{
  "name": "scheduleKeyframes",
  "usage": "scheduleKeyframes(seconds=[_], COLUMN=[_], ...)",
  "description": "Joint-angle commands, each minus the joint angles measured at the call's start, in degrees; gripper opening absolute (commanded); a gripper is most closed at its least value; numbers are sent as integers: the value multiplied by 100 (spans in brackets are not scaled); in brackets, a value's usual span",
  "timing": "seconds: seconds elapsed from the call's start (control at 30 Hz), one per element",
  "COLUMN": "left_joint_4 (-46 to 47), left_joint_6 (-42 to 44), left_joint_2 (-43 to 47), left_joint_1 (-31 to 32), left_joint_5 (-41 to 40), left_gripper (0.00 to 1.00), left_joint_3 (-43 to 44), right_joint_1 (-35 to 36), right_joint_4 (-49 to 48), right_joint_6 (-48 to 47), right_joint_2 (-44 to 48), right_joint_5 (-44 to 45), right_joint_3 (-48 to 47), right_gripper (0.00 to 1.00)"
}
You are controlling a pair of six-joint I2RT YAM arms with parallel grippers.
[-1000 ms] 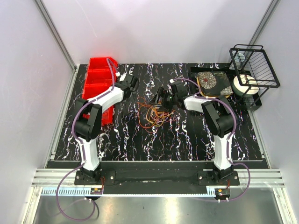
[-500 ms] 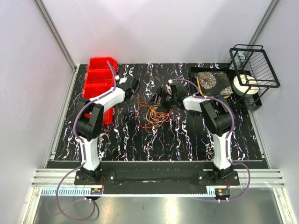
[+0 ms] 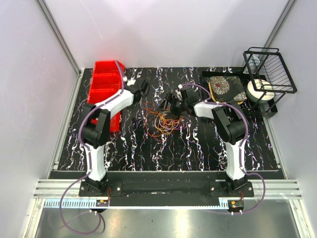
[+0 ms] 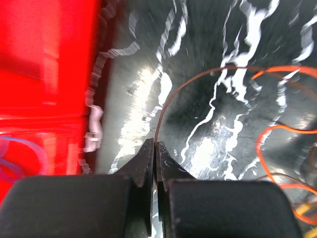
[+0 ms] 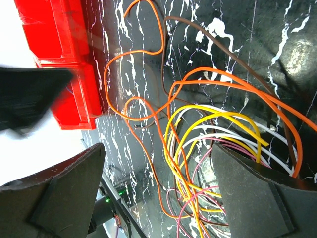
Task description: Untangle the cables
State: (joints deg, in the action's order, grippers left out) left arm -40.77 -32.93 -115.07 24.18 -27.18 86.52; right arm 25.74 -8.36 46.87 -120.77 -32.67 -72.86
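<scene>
**Top view.** The cables [image 3: 163, 122] lie in a loose tangle near the middle of the table [image 3: 198, 148], between my two arms.

**Left wrist view.** My left pincer [image 4: 155, 145] has its fingertips pressed together on one thin brown wire [image 4: 163, 104]. The wire arcs away toward the orange loops, and the red bin [image 4: 44, 74] stands just beside the pincer.

**Right wrist view.** My right pincer [image 5: 157, 148] is spread wide over the tangle, with orange, yellow and white strands showing between its fingers [image 5: 54, 198]. I cannot tell whether the fingers touch them.

In my left wrist view, glare sits on the table [image 4: 208, 153] at five o'clock and the red bin [image 4: 44, 74] blurs at nine.
</scene>
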Motion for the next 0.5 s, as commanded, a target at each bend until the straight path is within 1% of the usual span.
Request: scheduleKeyframes(seconds=[0.0, 0.03, 0.07, 0.1, 0.2, 0.3, 0.47], left_joint_4=[-359, -492, -632, -842, -1089, -1161, -1135], left_joint_6=[610, 673, 735, 848, 1059, 1183, 1306], left_joint_2=[1485, 1661, 1741, 1785, 1917, 2067, 2304], left_joint_1=[-237, -317, -501, -598, -924, -1135, -1380], left_joint_5=[-893, -929, -956, -973, -991, -1052, -1254], left_gripper=[0, 0, 0, 0, 0, 0, 0], left_joint_3=[1242, 1488, 1986, 2209, 2869, 3160, 3099], right_joint_1=[-7, -7, -7, -7, -16, -7, -7], right_joint_4=[230, 230, 230, 221, 221, 203, 168], right_joint_6=[-73, -73, -73, -38, -29, -3, 41], right_joint_2=[-236, -254, -271, -280, -351, -395, -438], right_joint_5=[41, 15, 6, -3, -47, -82, -126], right_joint_3=[-97, -106, -106, -123, -158, -167, -158], right_gripper=[95, 95, 95, 95, 95, 96, 96])
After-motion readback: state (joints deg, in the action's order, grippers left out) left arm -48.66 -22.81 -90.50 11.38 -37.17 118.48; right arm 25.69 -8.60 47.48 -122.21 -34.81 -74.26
